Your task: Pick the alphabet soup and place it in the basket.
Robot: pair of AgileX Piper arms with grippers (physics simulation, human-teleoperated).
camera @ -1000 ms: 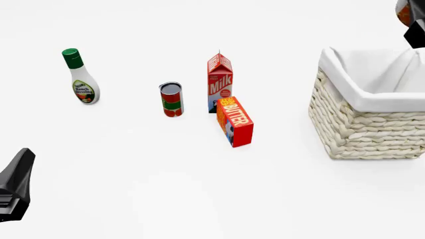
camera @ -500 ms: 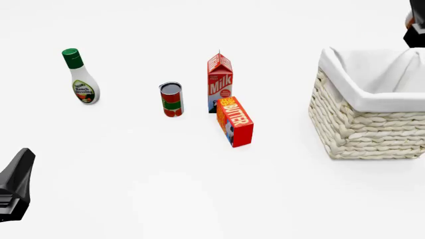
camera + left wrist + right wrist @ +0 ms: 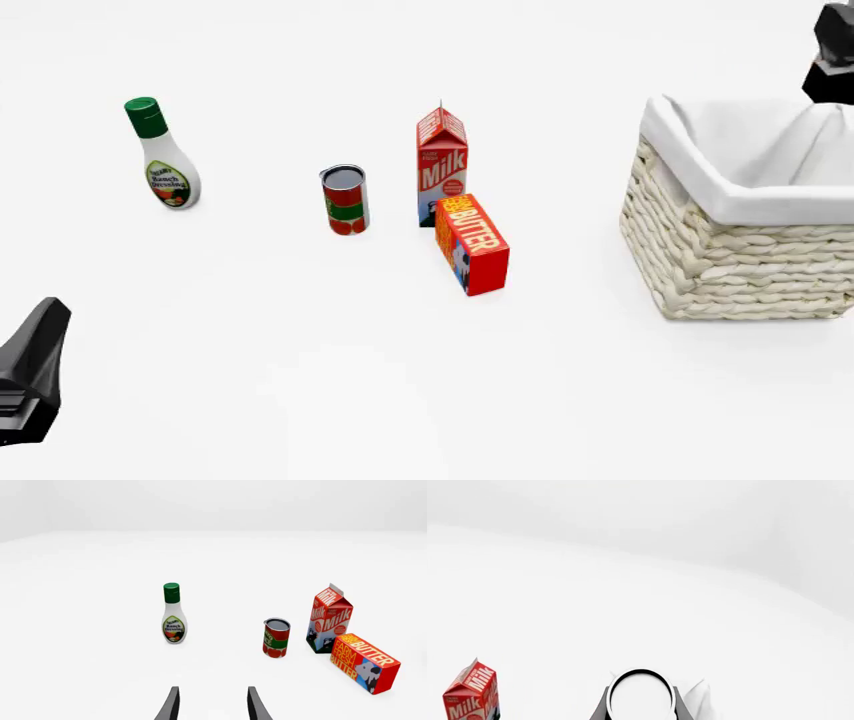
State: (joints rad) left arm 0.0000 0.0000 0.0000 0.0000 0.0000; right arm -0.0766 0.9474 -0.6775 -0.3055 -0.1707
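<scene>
In the right wrist view my right gripper [image 3: 640, 707] is shut on the alphabet soup [image 3: 640, 694]; only its silvery-white flat top shows between the dark fingers [image 3: 602, 709]. In the front view just a black part of that gripper [image 3: 834, 62] shows at the top right edge, above the far right side of the basket [image 3: 747, 270], a large woven cream basket with white cloth lining. The can does not show there. My left gripper [image 3: 212, 706] is open and empty, low at the near left [image 3: 30, 375].
A ranch dressing bottle [image 3: 163, 155] stands at the far left. A red-and-green can [image 3: 344, 200], a milk carton [image 3: 442, 165] and a butter box [image 3: 473, 243] stand together mid-table, left of the basket. The milk carton also shows in the right wrist view [image 3: 471, 694].
My right gripper is still in about the same place at the top right edge of the front view, and the can's orange part has gone out of sight. The left arm has not moved.
</scene>
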